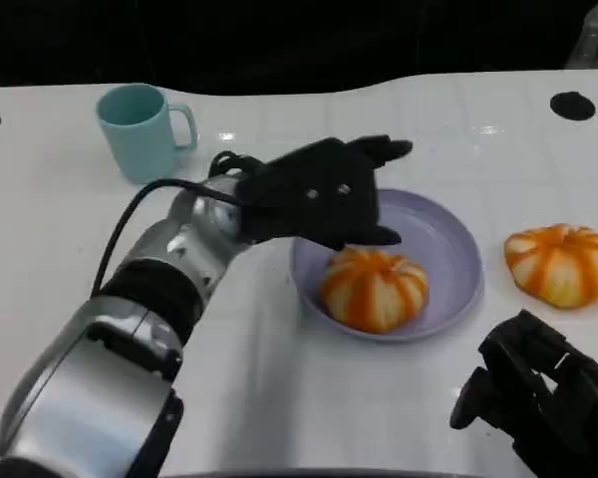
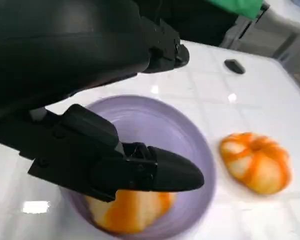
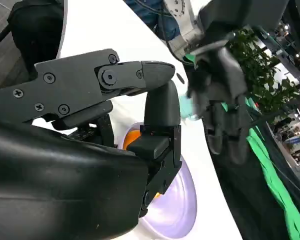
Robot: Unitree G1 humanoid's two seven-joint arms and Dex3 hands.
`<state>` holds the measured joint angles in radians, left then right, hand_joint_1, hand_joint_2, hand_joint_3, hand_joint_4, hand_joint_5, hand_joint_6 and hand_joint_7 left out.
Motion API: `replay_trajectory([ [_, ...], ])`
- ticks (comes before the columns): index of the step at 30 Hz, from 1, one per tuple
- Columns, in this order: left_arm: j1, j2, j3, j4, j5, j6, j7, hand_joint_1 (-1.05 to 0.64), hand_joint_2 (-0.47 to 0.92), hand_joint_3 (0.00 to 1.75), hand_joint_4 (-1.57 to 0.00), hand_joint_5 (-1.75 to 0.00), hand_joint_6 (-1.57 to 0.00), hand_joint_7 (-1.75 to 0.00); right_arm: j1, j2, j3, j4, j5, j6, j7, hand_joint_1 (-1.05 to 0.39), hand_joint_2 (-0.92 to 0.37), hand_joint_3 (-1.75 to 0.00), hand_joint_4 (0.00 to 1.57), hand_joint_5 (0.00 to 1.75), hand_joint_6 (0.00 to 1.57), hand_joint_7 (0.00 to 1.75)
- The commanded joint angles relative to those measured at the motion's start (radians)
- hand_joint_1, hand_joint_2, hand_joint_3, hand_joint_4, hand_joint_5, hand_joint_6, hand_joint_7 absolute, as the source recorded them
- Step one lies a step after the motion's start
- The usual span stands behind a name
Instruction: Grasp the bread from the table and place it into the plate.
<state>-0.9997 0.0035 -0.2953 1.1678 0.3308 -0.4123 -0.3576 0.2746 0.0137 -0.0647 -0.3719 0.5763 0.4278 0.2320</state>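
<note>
Bread (image 1: 373, 287) lies in the plate (image 1: 448, 239) just beneath the left hand (image 1: 324, 191), whose fingers are released; placement looks done, so next it should withdraw.

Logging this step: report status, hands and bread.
Left hand open above plate. One bread in plate; second bread on table. Right hand empty, raised.

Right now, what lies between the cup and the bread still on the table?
In the head view, the left hand and the plate with a bread lie between the cup and that bread.
</note>
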Motion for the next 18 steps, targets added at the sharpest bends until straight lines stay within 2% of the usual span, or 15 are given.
replay_trajectory([
  [1,0.037,0.019,0.041,-0.032,-0.056,-0.019,-0.05,-0.79,0.92,0.34,-0.12,-0.08,-0.2,-0.07,-0.002,-0.006,-0.008,-0.009,0.005,-0.005,-0.004,-0.54,-0.92,-0.23,0.66,1.75,0.56,1.6],
  [2,0.075,0.016,0.1,-0.071,-0.138,-0.005,-0.093,-0.79,0.92,0.33,-0.13,-0.08,-0.21,-0.07,-0.003,-0.006,-0.008,-0.011,0.004,-0.003,-0.007,-0.54,-0.92,-0.23,0.66,1.75,0.56,1.6],
  [3,0.112,0.014,0.154,-0.11,-0.213,0.011,-0.132,-0.74,0.92,0.33,-0.28,-0.16,-0.29,-0.12,-0.003,-0.006,-0.008,-0.014,0.004,0.002,-0.013,-0.54,-0.92,-0.23,0.66,1.75,0.56,1.6],
  [4,0.147,0.01,0.203,-0.15,-0.286,0.035,-0.172,-0.68,0.92,0.32,-0.36,-0.34,-0.38,-0.13,-0.004,-0.005,-0.007,-0.017,0.003,0.005,-0.018,-0.54,-0.92,-0.23,0.66,1.75,0.56,1.6],
  [6,0.2,-0.001,0.274,-0.237,-0.409,0.139,-0.235,-0.63,0.92,0.31,-0.34,-0.63,-0.47,-0.13,-0.004,-0.005,-0.006,-0.021,0.003,0.008,-0.024,-0.54,-0.92,-0.23,0.66,1.75,0.56,1.6],
  [8,0.239,-0.007,0.305,-0.316,-0.479,0.23,-0.266,-0.64,0.92,0.3,-0.35,-0.79,-0.54,-0.15,-0.005,-0.006,-0.006,-0.02,0.005,0.009,-0.026,-0.54,-0.92,-0.23,0.66,1.75,0.56,1.6],
  [13,0.278,-0.003,0.3,-0.414,-0.505,0.316,-0.268,-0.64,0.92,0.29,-0.36,-0.86,-0.57,-0.15,-0.005,-0.007,-0.005,-0.02,0.006,0.009,-0.027,-0.54,-0.92,-0.23,0.66,1.75,0.56,1.6],
  [14,0.341,-0.017,0.345,-0.514,-0.591,0.423,-0.252,-0.63,0.92,0.31,-0.4,-0.91,-0.61,-0.18,-0.006,-0.006,-0.005,-0.019,0.007,0.009,-0.026,-0.54,-0.92,-0.23,0.66,1.75,0.56,1.6],
  [15,0.396,-0.029,0.381,-0.602,-0.663,0.518,-0.235,-0.62,0.92,0.36,-0.48,-1.04,-0.66,-0.33,-0.007,-0.007,-0.006,-0.019,0.007,0.009,-0.025,-0.54,-0.92,-0.23,0.66,1.75,0.56,1.6],
  [16,0.437,-0.036,0.404,-0.674,-0.713,0.592,-0.221,-0.61,0.92,0.41,-0.53,-1.16,-0.63,-0.58,-0.007,-0.007,-0.006,-0.019,0.007,0.009,-0.025,-0.54,-0.92,-0.23,0.66,1.75,0.55,1.6],
  [18,0.504,-0.046,0.426,-0.793,-0.775,0.698,-0.178,-0.61,0.92,0.46,-0.59,-1.28,-0.62,-0.85,-0.007,-0.007,-0.006,-0.02,0.008,0.012,-0.028,-0.54,-0.92,-0.23,0.66,1.75,0.55,1.6],
])
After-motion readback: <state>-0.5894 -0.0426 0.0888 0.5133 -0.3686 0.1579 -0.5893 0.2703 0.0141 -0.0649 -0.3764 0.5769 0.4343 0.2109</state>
